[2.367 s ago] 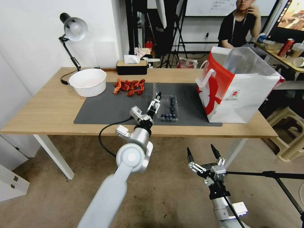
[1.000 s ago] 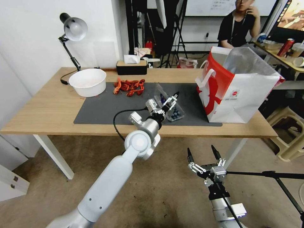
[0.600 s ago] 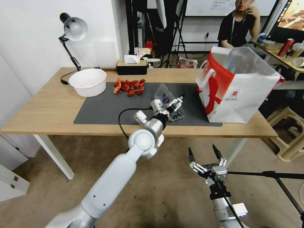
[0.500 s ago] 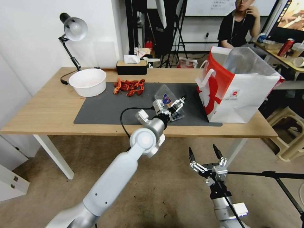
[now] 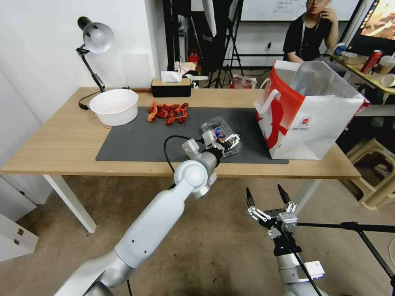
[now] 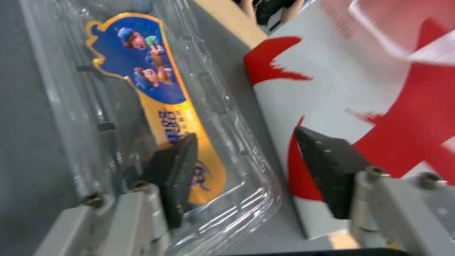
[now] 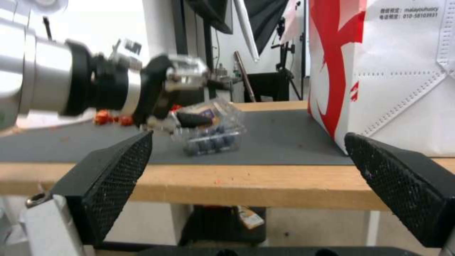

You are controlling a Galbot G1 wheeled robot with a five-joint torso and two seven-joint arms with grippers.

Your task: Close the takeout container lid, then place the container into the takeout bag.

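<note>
We put the takeout container (image 5: 222, 140) on the dark mat (image 5: 135, 144), near the front table (image 5: 61, 144) edge, a short way left of the takeout bag (image 5: 312, 123); blueberries show low in it in the right wrist view; the lid (image 6: 156, 92) is folded over the base, its blue-and-yellow sticker facing up, and it looks nearly down but we can't tell if it has snapped shut; the container looks a bit tilted in the right wrist view.

Left gripper (image 5: 222, 142) is over the container with its jaws about half open; one finger (image 6: 173, 177) rests on or just above the lid by the sticker, the other hangs free on the bag side; it is pressing, not gripping, and holds nothing.

Right gripper (image 5: 267, 196) is held slightly above table height in front of the robot, well apart from everything, jaws wide apart, nothing in them.

Progress as we judge it: lid closing is most of the way done, latch unconfirmed; the container is not yet lifted; the bag stands upright with its mouth open, liner showing, container not in it; the whole bagging step is left.

Bowl (image 5: 114, 106) and red crayfish pile (image 5: 168, 113) sit untouched at the far left of the mat.
</note>
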